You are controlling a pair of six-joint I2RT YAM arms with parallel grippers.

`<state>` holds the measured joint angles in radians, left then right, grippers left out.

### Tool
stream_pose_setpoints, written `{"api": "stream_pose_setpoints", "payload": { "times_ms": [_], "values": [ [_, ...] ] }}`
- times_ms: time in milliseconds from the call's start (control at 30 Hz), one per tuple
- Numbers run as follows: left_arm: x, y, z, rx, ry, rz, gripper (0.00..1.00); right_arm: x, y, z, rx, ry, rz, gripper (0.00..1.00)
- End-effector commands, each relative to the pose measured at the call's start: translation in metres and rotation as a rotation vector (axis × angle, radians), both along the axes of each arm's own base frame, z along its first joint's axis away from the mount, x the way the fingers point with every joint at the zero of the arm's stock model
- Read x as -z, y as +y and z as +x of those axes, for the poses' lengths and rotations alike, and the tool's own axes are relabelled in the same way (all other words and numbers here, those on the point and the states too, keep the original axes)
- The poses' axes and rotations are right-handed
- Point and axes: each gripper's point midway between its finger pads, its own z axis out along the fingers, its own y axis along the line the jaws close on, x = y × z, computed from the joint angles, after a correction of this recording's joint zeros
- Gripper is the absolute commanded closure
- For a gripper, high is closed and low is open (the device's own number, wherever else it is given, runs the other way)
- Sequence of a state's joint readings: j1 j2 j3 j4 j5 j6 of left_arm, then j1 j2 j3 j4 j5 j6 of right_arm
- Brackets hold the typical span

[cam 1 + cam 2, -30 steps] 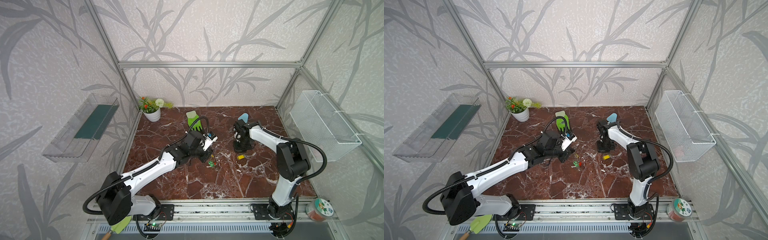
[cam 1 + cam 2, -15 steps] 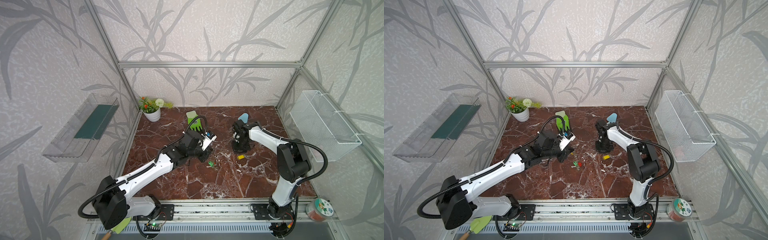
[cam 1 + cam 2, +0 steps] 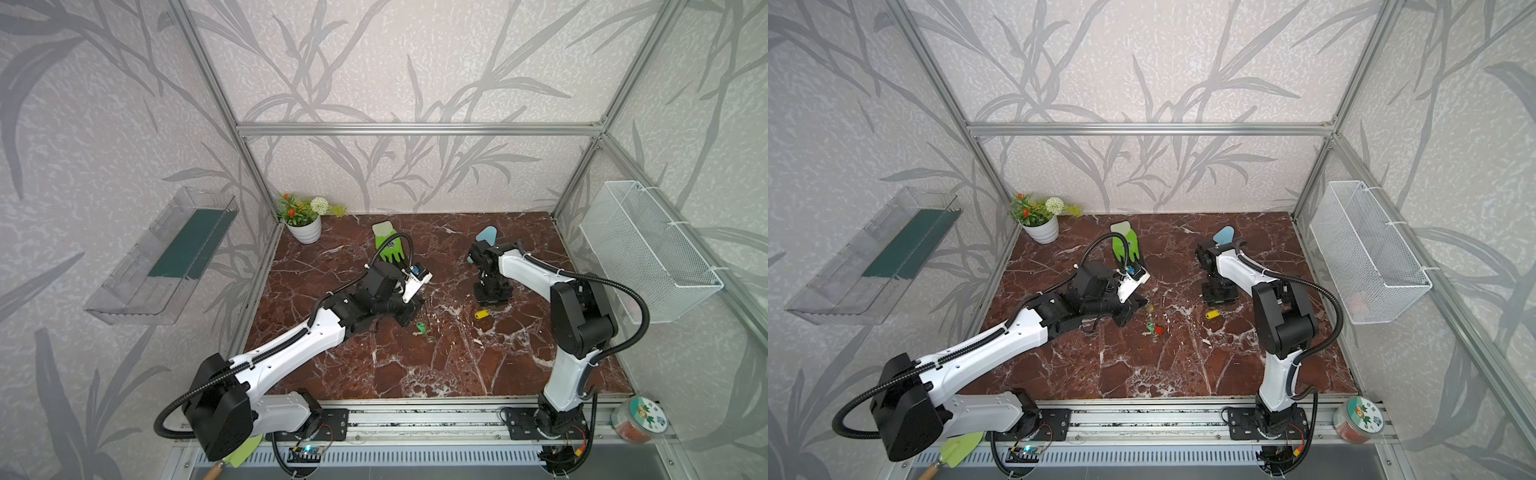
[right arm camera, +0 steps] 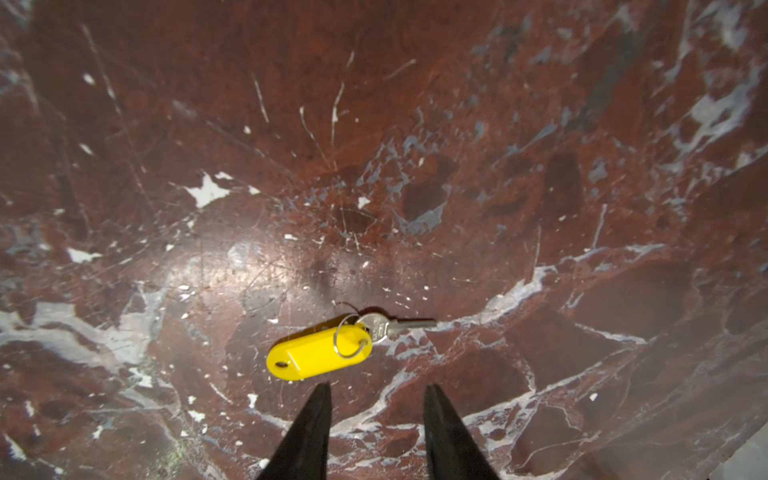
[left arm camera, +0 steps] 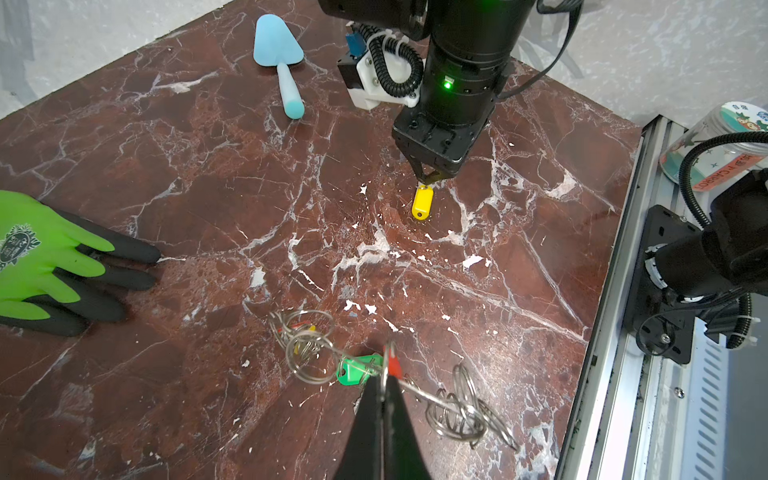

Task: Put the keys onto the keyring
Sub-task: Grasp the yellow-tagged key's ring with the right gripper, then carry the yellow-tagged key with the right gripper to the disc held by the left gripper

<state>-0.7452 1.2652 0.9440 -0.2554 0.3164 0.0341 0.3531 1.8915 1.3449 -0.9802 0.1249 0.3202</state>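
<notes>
Right pincer hangs part-open just beside the yellow key on the desk; well apart from that key, my left pincer pinches the keyring.

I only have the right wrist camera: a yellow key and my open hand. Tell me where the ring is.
Observer: The ring lies beside the green key, which sits left of your yellow key in a top view.
Operator: Report the left hand.
Observer: The left hand is shut, and its tips seem to pinch the ring's wire.
Operator: Name what else lies there.
Observer: A red key lies right beside the green key.
</notes>
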Motion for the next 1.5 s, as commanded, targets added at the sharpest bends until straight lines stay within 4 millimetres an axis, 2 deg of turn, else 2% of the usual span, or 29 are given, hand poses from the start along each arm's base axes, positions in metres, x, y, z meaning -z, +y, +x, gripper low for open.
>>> {"api": "stream_pose_setpoints", "payload": {
  "times_ms": [0, 333, 433, 567, 767, 867, 1067, 1167, 1233, 1333, 1467],
  "values": [
    [-0.011, -0.001, -0.003, 0.018, -0.03, -0.028, 1.0, 0.006, 0.003, 0.0, -0.006, 0.031, 0.019, 0.61],
    [-0.013, -0.003, -0.001, 0.012, -0.031, -0.03, 1.0, 0.018, 0.008, 0.001, -0.009, 0.068, 0.039, 0.61],
    [-0.014, -0.003, 0.0, 0.01, -0.031, -0.032, 1.0, 0.02, 0.005, 0.003, -0.003, 0.062, 0.037, 0.66],
    [-0.014, -0.004, 0.001, 0.008, -0.026, -0.035, 1.0, 0.019, 0.0, 0.004, -0.011, 0.054, 0.018, 0.79],
    [-0.015, -0.005, 0.003, -0.003, -0.022, -0.044, 1.0, 0.019, -0.004, 0.004, -0.019, 0.05, 0.009, 0.9],
    [-0.017, -0.006, 0.003, -0.005, -0.023, -0.048, 1.0, 0.019, -0.007, 0.006, -0.023, 0.048, -0.007, 1.0],
    [-0.018, -0.006, 0.004, -0.009, -0.022, -0.048, 1.0, 0.016, -0.01, 0.008, -0.029, 0.037, -0.021, 1.0],
    [-0.021, -0.005, 0.005, -0.01, -0.031, -0.042, 1.0, 0.003, -0.005, 0.011, -0.039, 0.004, -0.003, 1.0],
    [-0.025, -0.004, 0.005, -0.009, -0.043, -0.044, 1.0, -0.012, 0.008, 0.013, -0.081, -0.037, 0.04, 1.0],
    [-0.031, -0.005, 0.005, 0.0, -0.057, -0.044, 1.0, -0.046, 0.037, 0.014, -0.163, -0.136, 0.176, 1.0],
    [-0.044, -0.004, 0.006, 0.006, -0.091, -0.042, 1.0, -0.105, 0.085, 0.005, -0.264, -0.316, 0.512, 1.0]
  ]
}}
